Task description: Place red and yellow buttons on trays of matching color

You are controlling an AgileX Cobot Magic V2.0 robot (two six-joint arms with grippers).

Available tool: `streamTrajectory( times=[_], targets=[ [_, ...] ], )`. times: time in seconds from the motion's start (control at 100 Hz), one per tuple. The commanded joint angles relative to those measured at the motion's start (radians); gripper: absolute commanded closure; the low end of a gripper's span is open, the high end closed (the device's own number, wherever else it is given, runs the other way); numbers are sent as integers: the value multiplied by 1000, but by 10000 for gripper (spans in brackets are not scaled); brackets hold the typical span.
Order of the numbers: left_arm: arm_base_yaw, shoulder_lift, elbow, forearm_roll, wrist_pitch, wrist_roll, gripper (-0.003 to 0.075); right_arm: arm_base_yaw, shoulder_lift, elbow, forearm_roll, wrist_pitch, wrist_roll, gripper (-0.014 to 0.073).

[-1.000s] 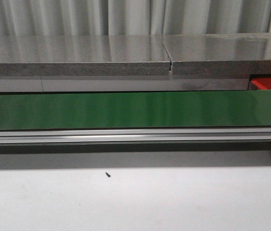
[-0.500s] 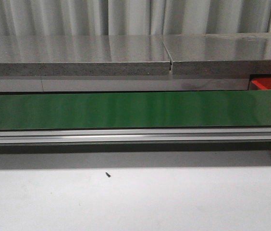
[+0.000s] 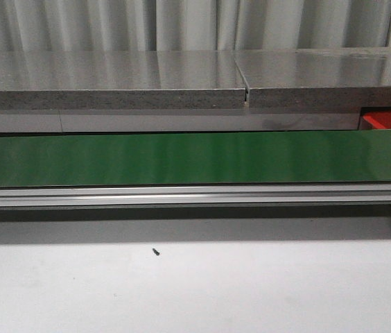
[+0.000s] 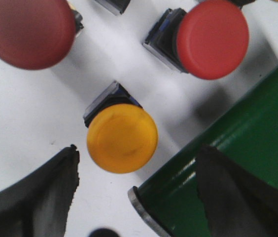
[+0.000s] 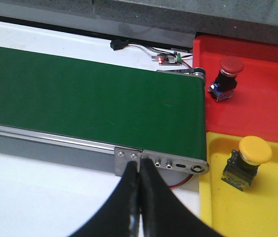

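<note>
The left gripper (image 4: 134,197) stood wide open and empty, a yellow button (image 4: 122,138) just ahead between its fingers, beside the green belt (image 4: 237,148). The button looked light, rigid and smooth-capped; gripping its squarish base seemed safest. The right gripper (image 5: 140,197) was closed on nothing, near the red tray (image 5: 272,98) and yellow tray (image 5: 277,207).

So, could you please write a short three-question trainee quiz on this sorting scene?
1. True or false: the right end effector is shut and holds nothing.
2. Which button lies between the left end effector's open fingers: A red, B yellow, C none?
3. Fill in: the yellow tray holds ___ button(s).

Key: 1 true. 2 B, the yellow button. 3 one, as does the red tray.
</note>
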Motion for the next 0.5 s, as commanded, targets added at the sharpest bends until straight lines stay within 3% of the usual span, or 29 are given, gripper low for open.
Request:
streamTrajectory(
  times=[0.0, 0.35, 0.49],
  targets=[
    [2, -38, -50, -7, -9, -47, 249, 1, 2, -25, 12, -69, -7, 708],
    [2, 21, -62, 7, 13, -80, 251, 1, 2, -25, 12, -70, -7, 708],
    [4, 22, -63, 23, 13, -91, 325, 1, 2, -25, 12, -70, -7, 708]
  ],
)
